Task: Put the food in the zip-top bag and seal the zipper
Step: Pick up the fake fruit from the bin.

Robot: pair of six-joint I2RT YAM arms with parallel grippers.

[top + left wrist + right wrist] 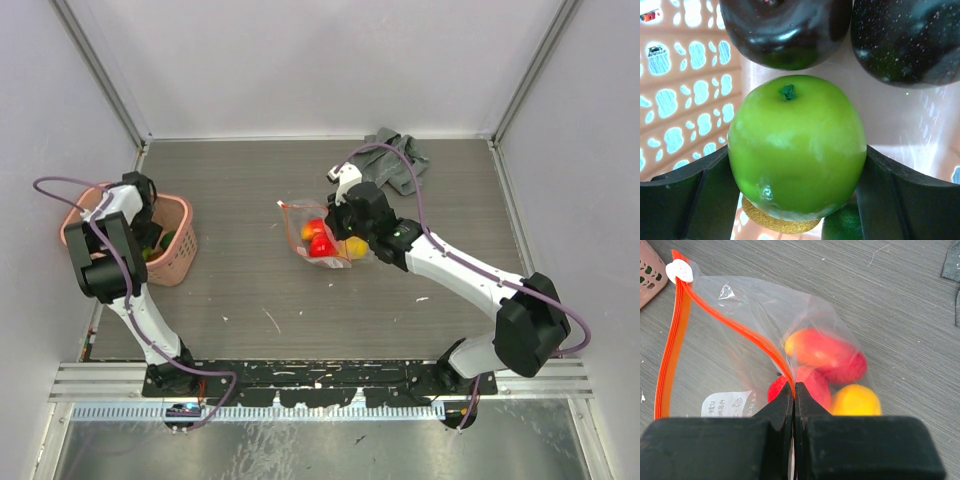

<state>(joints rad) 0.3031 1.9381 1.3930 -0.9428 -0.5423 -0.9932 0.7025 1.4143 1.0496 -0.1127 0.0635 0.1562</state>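
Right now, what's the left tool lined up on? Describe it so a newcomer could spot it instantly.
Find the pink basket at the table's left edge; the left tool reaches into it. Between its fingers sits a green apple with a short green stem. Bright light-green skin sets it apart from the two dark glossy fruits beside it.

Open clear zip-top bag (752,315) holds red and yellow food (826,354); green apple (797,150) apart.

The green apple (797,147) is smooth, glossy plastic. The basket (685,100) is pink perforated plastic (light shows through). The zip-top bag (740,310) is clear, crinkled film. The table (840,280) is matt and wood-grained.
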